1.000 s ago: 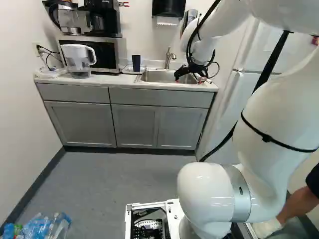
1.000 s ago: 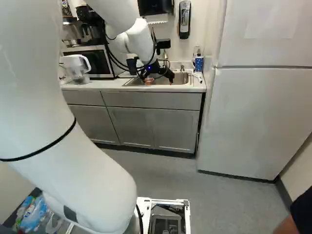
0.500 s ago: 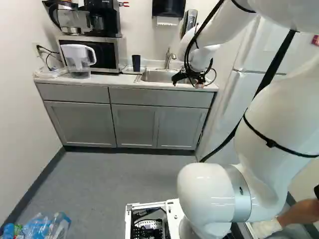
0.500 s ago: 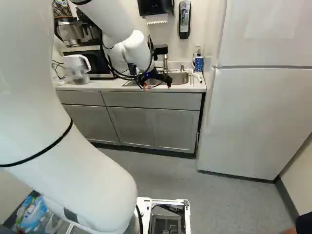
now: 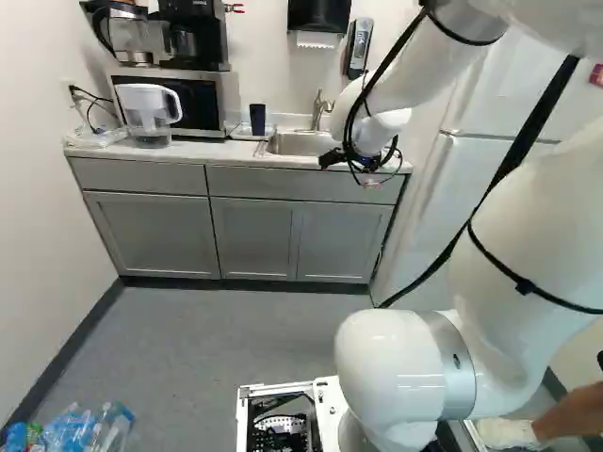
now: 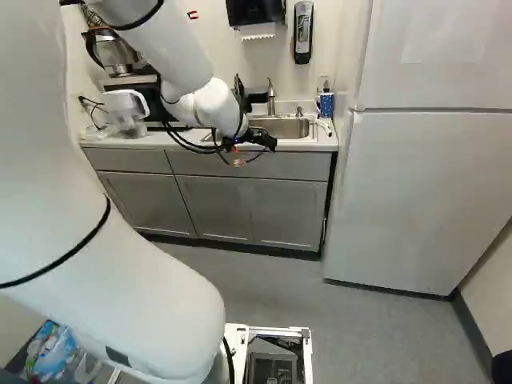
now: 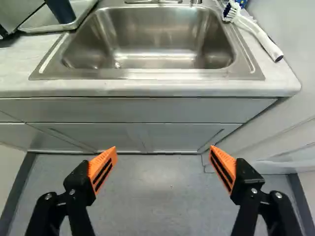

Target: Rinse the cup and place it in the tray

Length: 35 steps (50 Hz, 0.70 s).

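The claw (image 6: pixel 254 149) is spread wide. The left base view shows the whole cup (image 5: pixel 257 119) in the tray (image 7: pixel 42 22), by a front corner; the wrist view, just its bottom.

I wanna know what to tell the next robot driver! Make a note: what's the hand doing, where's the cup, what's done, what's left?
Hand: open, nothing between its fingers, out in front of the counter and sink.
Cup: the dark one, standing in the tray beside the sink.
Done: the cup is in the tray. I can't tell from here whether it was rinsed. No stream of water shows in the sink.
Left: probably just parking the arm, if the rinse did happen; check that first.
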Motion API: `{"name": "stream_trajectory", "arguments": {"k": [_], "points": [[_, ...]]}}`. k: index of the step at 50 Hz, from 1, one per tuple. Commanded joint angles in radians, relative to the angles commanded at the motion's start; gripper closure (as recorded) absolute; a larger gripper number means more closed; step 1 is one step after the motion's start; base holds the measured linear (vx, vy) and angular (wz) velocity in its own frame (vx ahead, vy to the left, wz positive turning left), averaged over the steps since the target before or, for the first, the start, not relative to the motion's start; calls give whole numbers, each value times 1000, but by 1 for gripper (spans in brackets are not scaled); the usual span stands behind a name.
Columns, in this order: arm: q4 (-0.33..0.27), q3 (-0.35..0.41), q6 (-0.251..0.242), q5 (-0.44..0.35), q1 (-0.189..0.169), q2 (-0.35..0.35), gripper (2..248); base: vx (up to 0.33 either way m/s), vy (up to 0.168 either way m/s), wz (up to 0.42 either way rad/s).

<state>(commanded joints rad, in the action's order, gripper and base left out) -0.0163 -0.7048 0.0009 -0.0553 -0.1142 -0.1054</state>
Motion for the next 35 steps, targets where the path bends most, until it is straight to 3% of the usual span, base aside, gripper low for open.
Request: {"name": "stream_trajectory", "arguments": {"k": [35], "points": [[8,293,0,-388,54,-83,3,0,0,0]]}}
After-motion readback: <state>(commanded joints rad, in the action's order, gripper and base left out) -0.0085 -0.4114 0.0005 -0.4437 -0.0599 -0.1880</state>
